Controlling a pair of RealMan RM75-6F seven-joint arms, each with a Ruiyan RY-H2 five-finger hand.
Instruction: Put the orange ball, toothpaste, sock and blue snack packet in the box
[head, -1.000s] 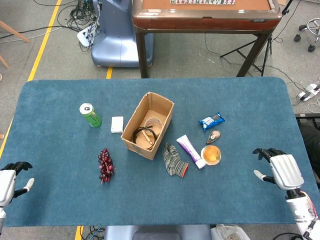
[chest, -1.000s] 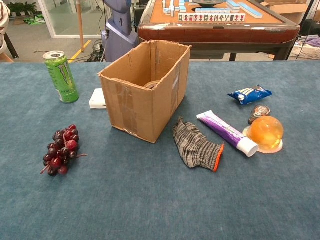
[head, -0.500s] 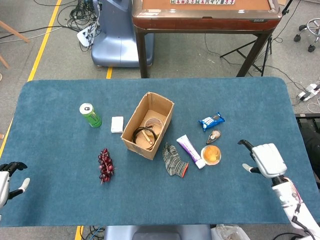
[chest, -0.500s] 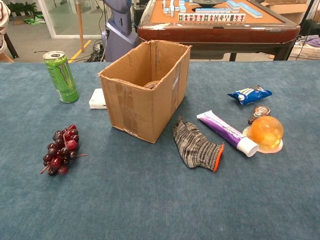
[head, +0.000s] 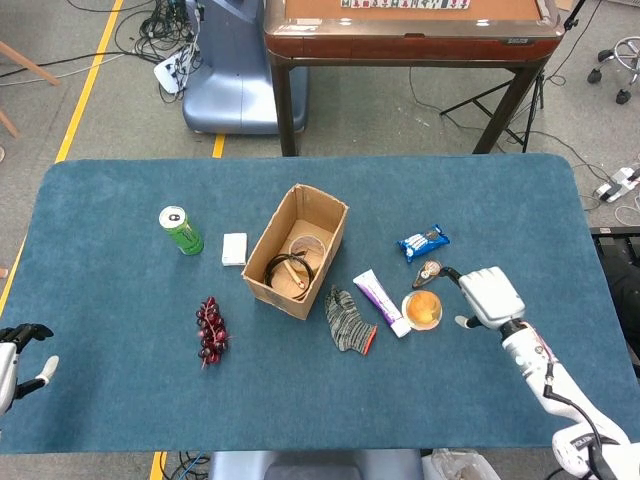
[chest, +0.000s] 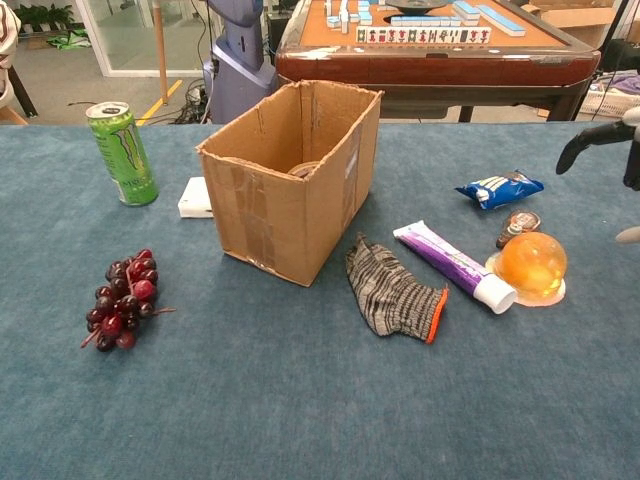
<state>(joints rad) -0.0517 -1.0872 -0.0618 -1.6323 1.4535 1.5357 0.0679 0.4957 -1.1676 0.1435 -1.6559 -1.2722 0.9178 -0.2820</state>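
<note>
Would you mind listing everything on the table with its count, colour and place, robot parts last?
Box: 1, brown cardboard, table centre, open.
Can: 1, green, left of box.
Small block: 1, white, between can and box.
Grapes: 1 bunch, dark red, front left.
Sock: 1, grey, front of box.
Toothpaste: 1, white-purple, right of sock.
Orange ball: 1, orange, beside toothpaste.
Snack packet: 1, blue, behind ball.
Left robot hand: 1, left table edge, empty.
Right robot hand: 1, white, right of ball, empty.
</note>
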